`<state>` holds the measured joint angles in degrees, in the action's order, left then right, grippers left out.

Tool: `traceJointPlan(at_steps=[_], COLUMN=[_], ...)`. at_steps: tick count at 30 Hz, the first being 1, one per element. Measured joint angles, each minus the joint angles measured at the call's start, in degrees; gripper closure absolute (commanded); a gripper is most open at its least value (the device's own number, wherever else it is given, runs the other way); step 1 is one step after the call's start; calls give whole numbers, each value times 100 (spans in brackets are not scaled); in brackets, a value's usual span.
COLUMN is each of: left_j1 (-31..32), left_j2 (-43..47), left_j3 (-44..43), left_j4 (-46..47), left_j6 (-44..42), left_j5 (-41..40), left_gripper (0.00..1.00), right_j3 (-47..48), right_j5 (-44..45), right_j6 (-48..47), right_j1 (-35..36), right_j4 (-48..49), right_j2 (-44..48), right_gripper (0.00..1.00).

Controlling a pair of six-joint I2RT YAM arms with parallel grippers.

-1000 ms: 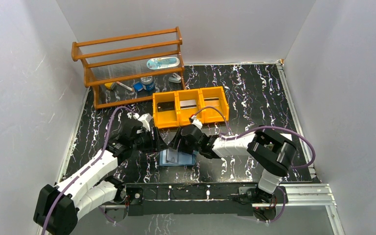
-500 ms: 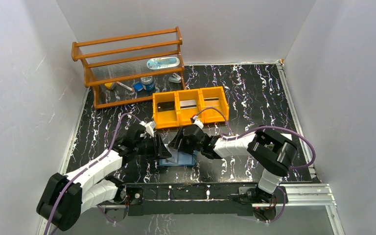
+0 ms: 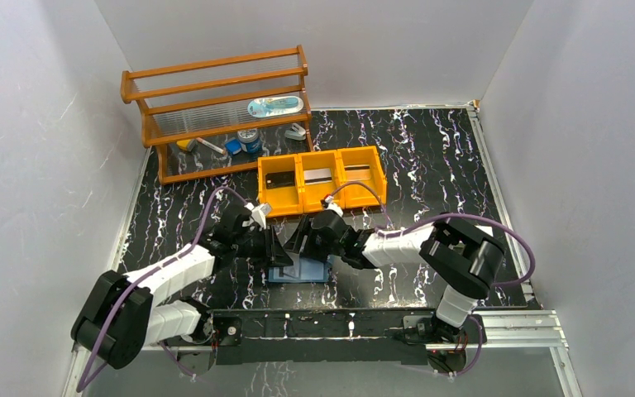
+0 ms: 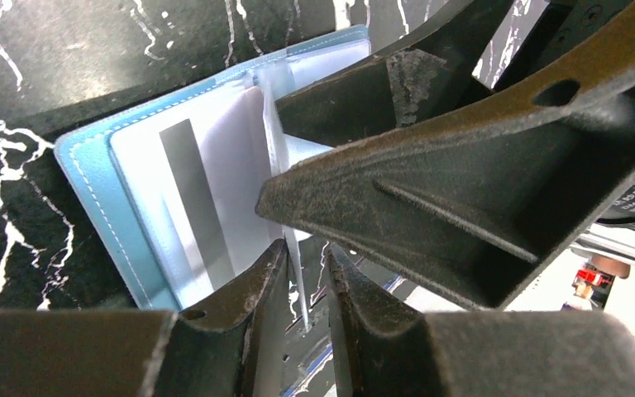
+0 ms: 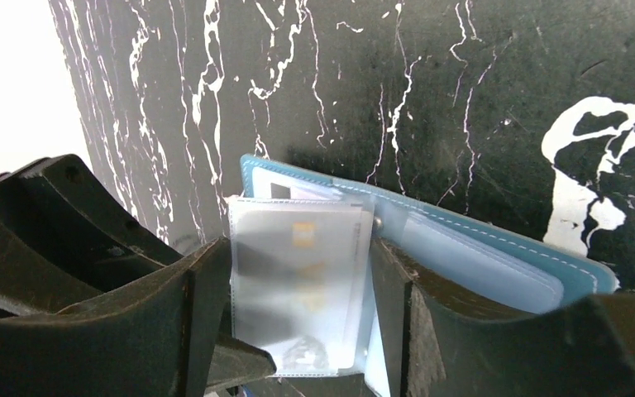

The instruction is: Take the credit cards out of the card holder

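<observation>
1 holder (image 3: 302, 269), 3 tray (image 3: 321, 187) cards, maybe.

Lt blue card holder (image 4: 91, 165), prob grey-striped card (image 4: 194, 198)

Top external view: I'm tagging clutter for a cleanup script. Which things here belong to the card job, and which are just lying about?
Belonging to the job:
- card holder, lying open
- left gripper and right gripper, both at it
- clear sleeve with a card inside
- orange tray

Lying about:
- wooden rack
- bottle on the rack
</observation>
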<state>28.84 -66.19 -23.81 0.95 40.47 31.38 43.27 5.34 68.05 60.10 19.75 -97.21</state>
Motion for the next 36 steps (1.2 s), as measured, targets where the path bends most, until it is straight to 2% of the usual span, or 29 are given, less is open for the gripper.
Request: traceJointPlan(at_steps=[3,11,18,22,28,36], left_j1=[4,125,634,892,911,911], left_j2=[-46,-179,-848,-916,-407,203], left_j3=[-90,-363,-765,-839,-887,-1086], left_j4=[20,39,197,201,-245,-1043], left_j6=[-20,-90,-127,-131,-212,-348], left_j5=[68,170,254,238,-439,-1604], left_gripper=[78,59,48,45,41,41], right_j3=[-24,-177,-516,-807,-1143,-1281], right_j5=[-63,236,907,1287,1558,1268], right_j6=[-92,-247,-66,127,254,-55], right_j1=[-11,-72,-72,-72,-74,-74], right_j4=[-31,-455,-1110,-1449,-1580,-1064], right_j2=[136,1014,1725,2114,2612,2806], right_gripper=[25,23,23,24,32,42])
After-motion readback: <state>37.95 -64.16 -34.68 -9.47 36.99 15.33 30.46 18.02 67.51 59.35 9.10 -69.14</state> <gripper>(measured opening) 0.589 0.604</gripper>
